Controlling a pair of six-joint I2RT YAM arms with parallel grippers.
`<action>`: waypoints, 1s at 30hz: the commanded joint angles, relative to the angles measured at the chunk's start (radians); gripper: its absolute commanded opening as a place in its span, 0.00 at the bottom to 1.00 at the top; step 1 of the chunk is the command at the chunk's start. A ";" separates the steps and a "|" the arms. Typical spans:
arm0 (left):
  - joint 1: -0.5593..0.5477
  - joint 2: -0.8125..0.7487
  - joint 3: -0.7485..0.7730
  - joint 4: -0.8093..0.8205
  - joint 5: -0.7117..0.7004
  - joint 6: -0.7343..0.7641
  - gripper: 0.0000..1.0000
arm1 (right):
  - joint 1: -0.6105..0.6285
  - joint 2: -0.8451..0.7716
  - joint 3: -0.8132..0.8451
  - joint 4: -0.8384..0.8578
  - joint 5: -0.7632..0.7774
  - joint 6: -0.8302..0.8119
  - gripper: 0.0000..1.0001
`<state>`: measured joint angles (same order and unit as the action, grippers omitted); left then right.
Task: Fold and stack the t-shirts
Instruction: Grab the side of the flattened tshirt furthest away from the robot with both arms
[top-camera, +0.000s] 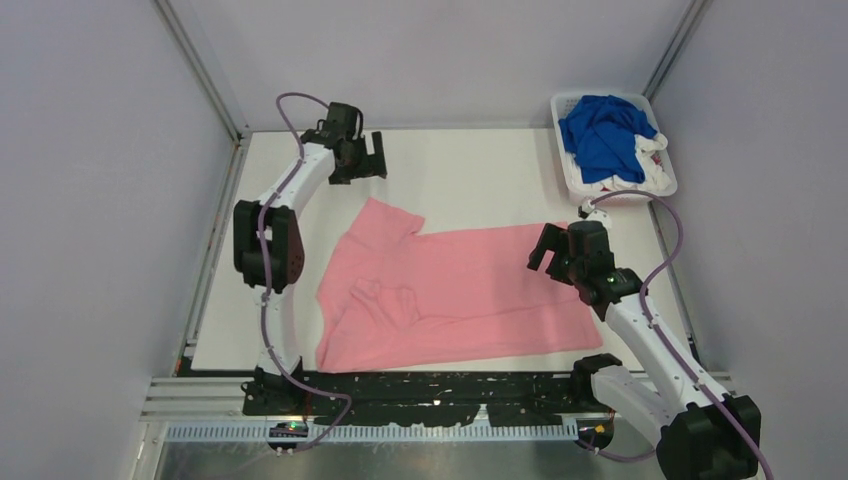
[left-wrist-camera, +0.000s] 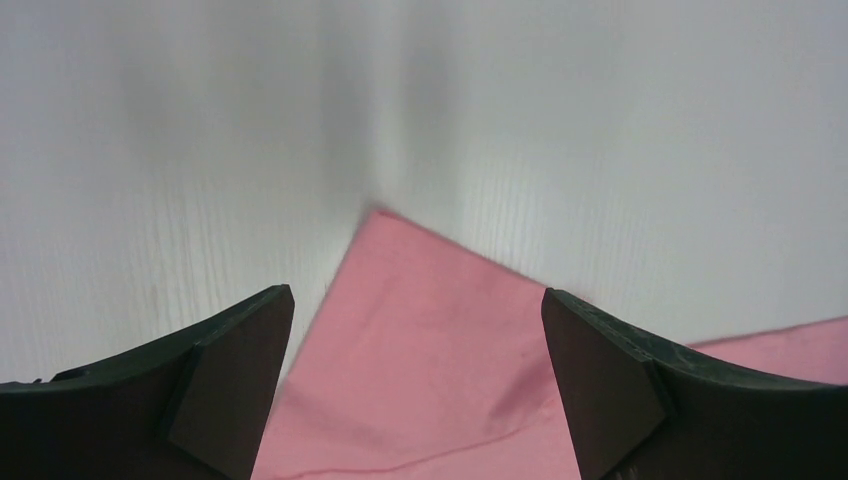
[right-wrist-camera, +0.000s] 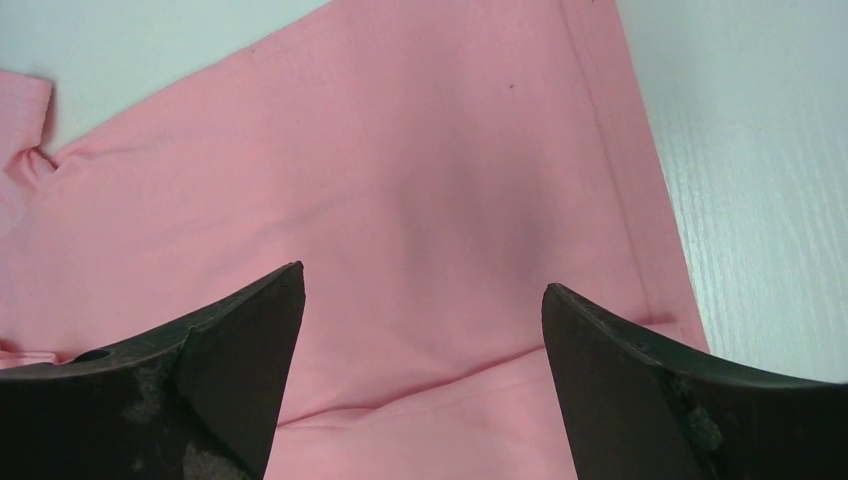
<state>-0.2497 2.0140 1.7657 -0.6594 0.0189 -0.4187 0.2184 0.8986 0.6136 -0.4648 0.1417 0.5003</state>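
Pink t-shirt (top-camera: 450, 295): lies spread out, unfolded, across the middle of the white table (top-camera: 470, 170), with its hem toward the right and one sleeve pointing to the far left.
Creases: a bunched ridge of cloth sits left of the shirt's centre. What lies under it is hidden.
Left gripper (top-camera: 365, 158): fingers spread wide and nothing between them. It hangs over bare table just beyond the far sleeve.
Left wrist view: only the two dark fingertips and the sleeve's pointed corner show, and the table beyond is smeared and blurry.
Right gripper (top-camera: 548, 248): jaws also wide apart and holding nothing, above the shirt's hem edge on the right.
Right wrist view: pink cloth fills most of the frame, with the stitched hem running down the right side. Whether the fingertips touch the cloth cannot be told.
Basket (top-camera: 665, 180): white plastic, in the far right corner of the table, only a small gap from the pink shirt.
Blue t-shirt (top-camera: 600, 135): crumpled on top inside the basket.
White t-shirts (top-camera: 650, 170): mostly buried under the blue one – only scraps show, so their number cannot be told.
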 joint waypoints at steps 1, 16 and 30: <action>0.013 0.167 0.259 -0.138 0.025 0.115 1.00 | -0.007 0.001 0.026 0.065 0.039 -0.040 0.95; 0.030 0.354 0.336 -0.180 0.263 0.067 1.00 | -0.013 -0.018 -0.001 0.066 0.059 -0.048 0.96; 0.032 0.346 0.267 -0.167 0.308 0.038 1.00 | -0.015 -0.087 -0.033 0.053 0.085 -0.054 0.96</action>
<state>-0.2226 2.3974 2.0884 -0.8490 0.2760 -0.3664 0.2073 0.8364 0.5903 -0.4351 0.1940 0.4614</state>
